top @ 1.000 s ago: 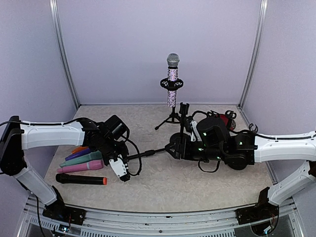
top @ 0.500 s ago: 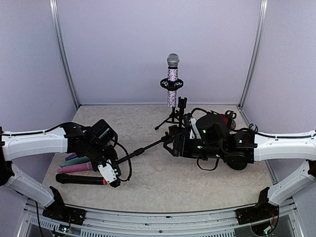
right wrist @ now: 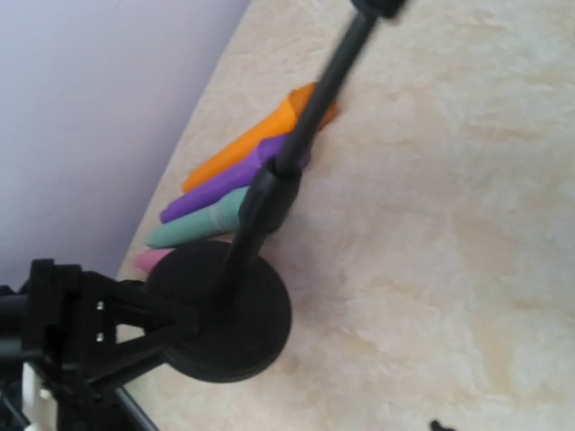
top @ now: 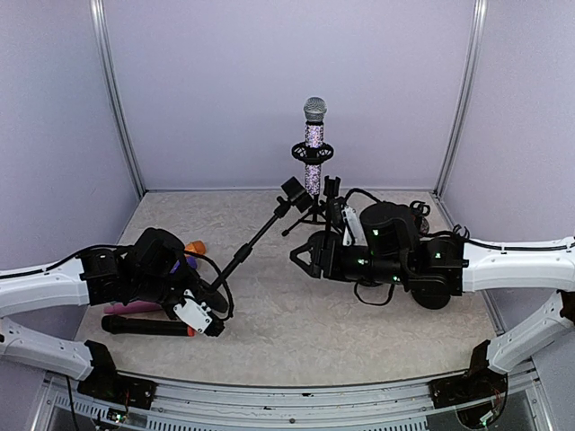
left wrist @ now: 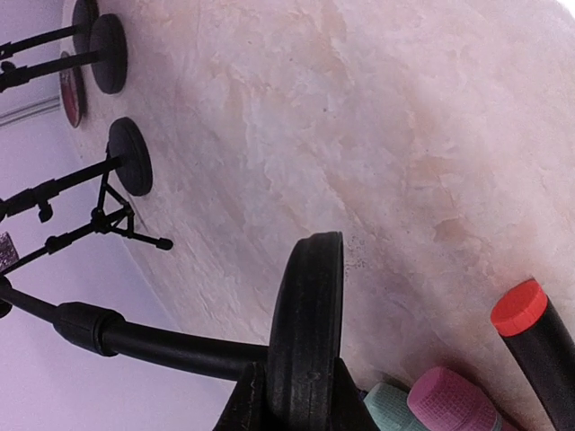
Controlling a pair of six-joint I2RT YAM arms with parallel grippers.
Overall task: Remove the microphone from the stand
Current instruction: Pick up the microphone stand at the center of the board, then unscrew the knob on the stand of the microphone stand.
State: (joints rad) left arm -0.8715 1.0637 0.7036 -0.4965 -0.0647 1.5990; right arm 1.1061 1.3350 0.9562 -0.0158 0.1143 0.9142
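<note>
A glittery microphone (top: 314, 142) stands upright in a black tripod stand (top: 313, 214) at the back of the table, touched by neither gripper. My left gripper (top: 199, 316) is shut on the edge of the round base (left wrist: 305, 314) of a second black stand with nothing in it. The pole (top: 252, 244) of that stand slants up to a clip (top: 295, 192) near the tripod. The left fingers (left wrist: 247, 395) pinch the disc from both sides. My right gripper (top: 304, 256) is open and holds nothing, right of the slanted pole. The right wrist view shows that base (right wrist: 225, 310) and pole (right wrist: 305, 126).
Several loose microphones lie at the left: pink (top: 126, 308), black with an orange end (top: 148, 326), and orange (right wrist: 260, 139), purple (right wrist: 225, 184) and teal (right wrist: 193, 224). More round-based stands (left wrist: 130, 157) stand at the back right. Cables (top: 422, 211) lie behind the right arm.
My left gripper has lifted the stand's base and moved it slightly left, closing on it. The pole has swung from lying flat to slanting up, its tip leaving the right gripper.
</note>
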